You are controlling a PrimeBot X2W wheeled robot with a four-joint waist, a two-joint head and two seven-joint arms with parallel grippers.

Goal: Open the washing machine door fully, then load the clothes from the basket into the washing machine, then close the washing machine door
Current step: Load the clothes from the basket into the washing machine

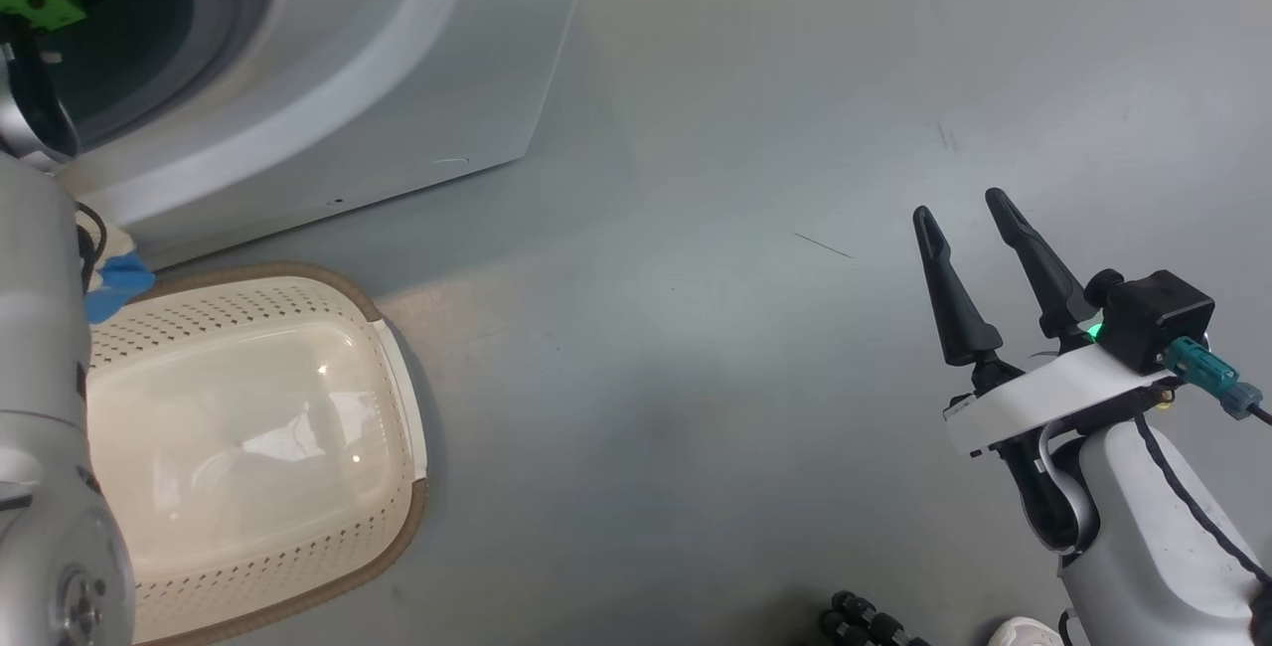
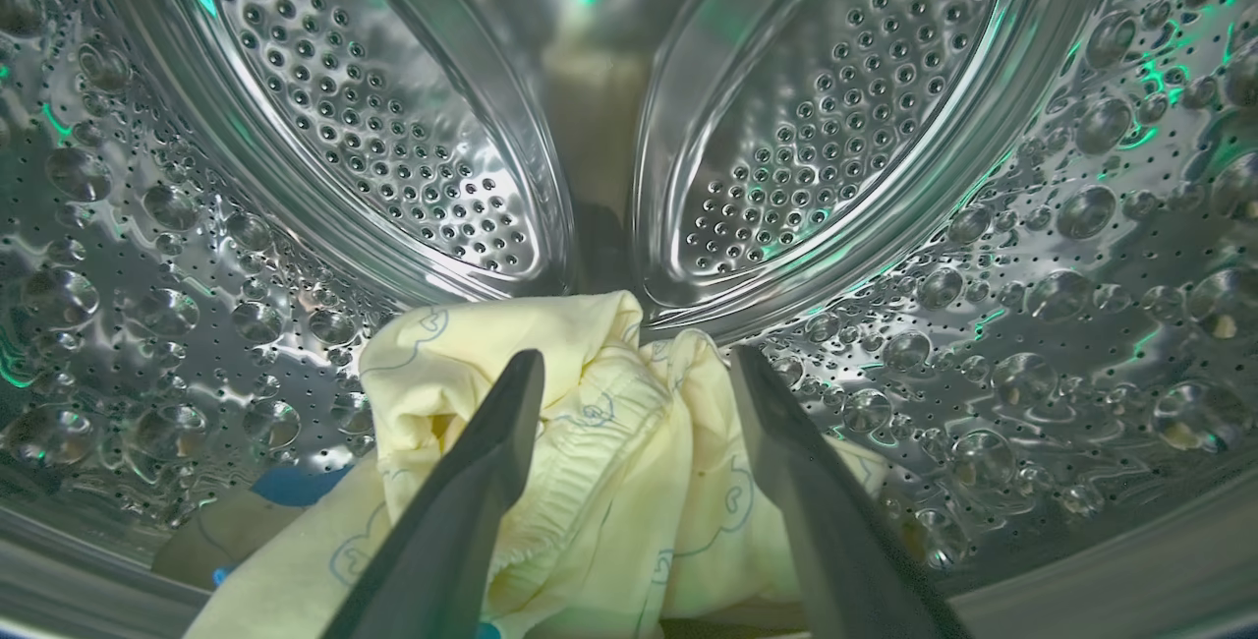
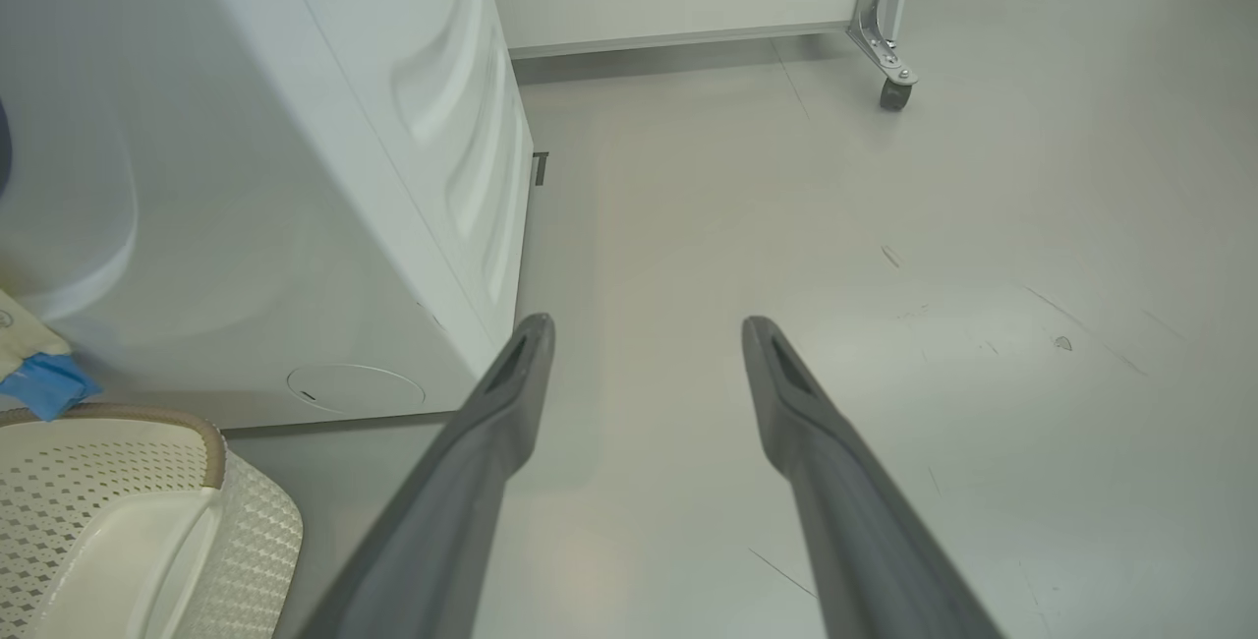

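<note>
My left gripper [image 2: 637,359] is inside the washing machine's steel perforated drum [image 2: 1032,256]. It is open, its fingers spread over the cream clothes [image 2: 600,462] with faint blue outlines that lie on the drum's floor. From the head view, the white washing machine [image 1: 397,60] stands at the upper left. A cream and blue piece of clothes [image 1: 117,280] hangs at its front, over the rim of the basket [image 1: 328,280]. The basket's inside looks bare. My right gripper [image 1: 969,204] is open above the floor, far to the right. The washing machine door is out of view.
My silver left arm [image 1: 40,407] covers the basket's left side. Grey floor [image 1: 745,229] stretches right of the machine. A white panel on a castor [image 3: 894,93] stands at the back in the right wrist view. Dark cables [image 1: 865,621] lie by my base.
</note>
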